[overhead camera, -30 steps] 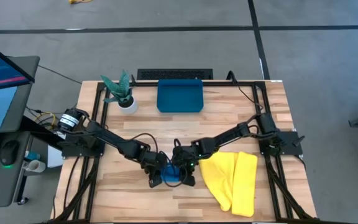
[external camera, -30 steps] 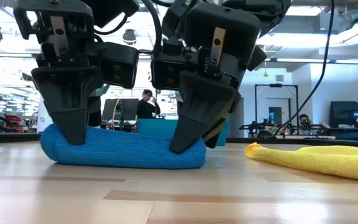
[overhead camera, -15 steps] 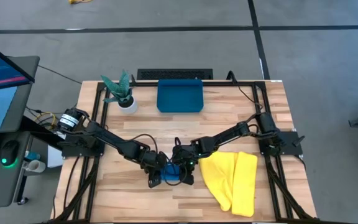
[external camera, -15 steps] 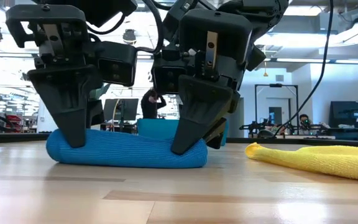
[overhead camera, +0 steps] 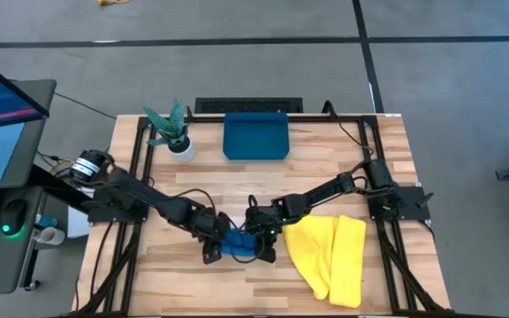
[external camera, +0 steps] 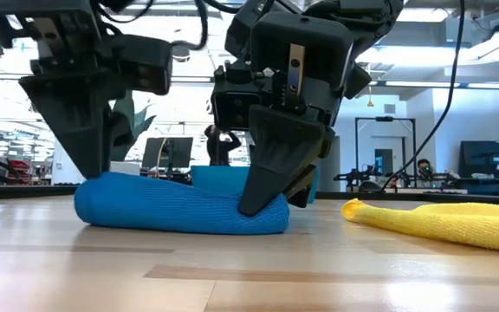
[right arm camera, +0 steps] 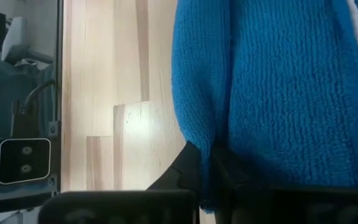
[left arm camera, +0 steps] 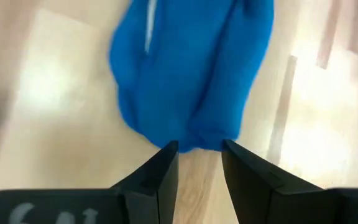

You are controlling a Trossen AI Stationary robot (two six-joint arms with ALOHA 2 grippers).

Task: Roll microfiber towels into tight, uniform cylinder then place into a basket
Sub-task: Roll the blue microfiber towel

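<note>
Right gripper is pinching the right end of the rolled blue towel, its fingers clamped together on a fold of the cloth and pressing it against the table; in the right wrist view the blue cloth is filling the space just ahead of the closed fingers. Left gripper is standing at the roll's left end with its fingers parted; the left wrist view is showing the two fingertips with a gap between them, sitting just off the end of the blue towel and not gripping it. From above, both grippers are meeting near the table's front middle, the left gripper and right gripper flanking the blue towel. Just to the right, the yellow towel is lying loose and unrolled. Well apart, at the table's far edge, the teal basket is sitting beside a small white plant pot. No readable writing or labels are showing on the towels or the basket.
</note>
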